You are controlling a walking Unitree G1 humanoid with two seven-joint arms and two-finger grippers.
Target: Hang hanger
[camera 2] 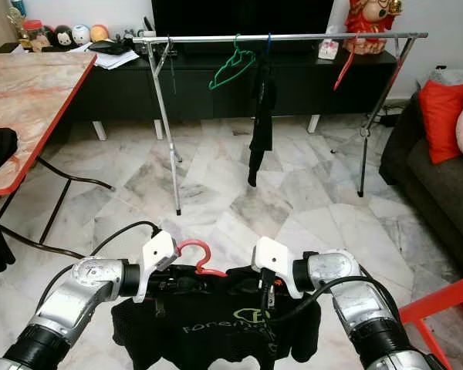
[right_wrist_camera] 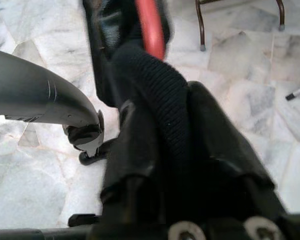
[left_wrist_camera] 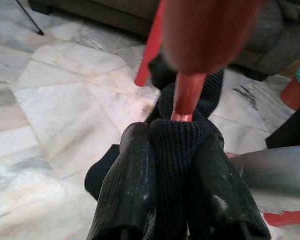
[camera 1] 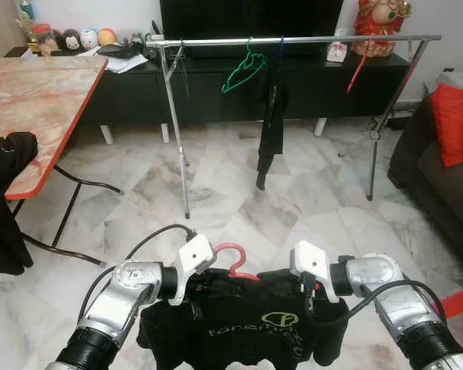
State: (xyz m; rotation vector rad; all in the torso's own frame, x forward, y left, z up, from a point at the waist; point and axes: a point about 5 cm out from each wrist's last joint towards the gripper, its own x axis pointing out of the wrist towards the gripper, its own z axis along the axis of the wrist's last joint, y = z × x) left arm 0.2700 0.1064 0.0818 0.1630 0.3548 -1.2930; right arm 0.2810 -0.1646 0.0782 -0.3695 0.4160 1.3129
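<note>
A red hanger carries a black shirt with a yellow-green logo, held low in front of me over the floor. My left gripper is shut on the shirt's shoulder, and the red hanger arm runs out from the fabric. My right gripper is shut on the other shoulder, with the red hanger arm showing beyond it. A silver clothes rack stands a few steps ahead. On its rail hang a green hanger, a black garment and a red hanger.
A marble-topped table with a red edge stands at the left, with dark clothing draped at its corner. A dark sofa with a red cushion is at the right. A red bar juts in near my right arm. Behind the rack is a black TV console.
</note>
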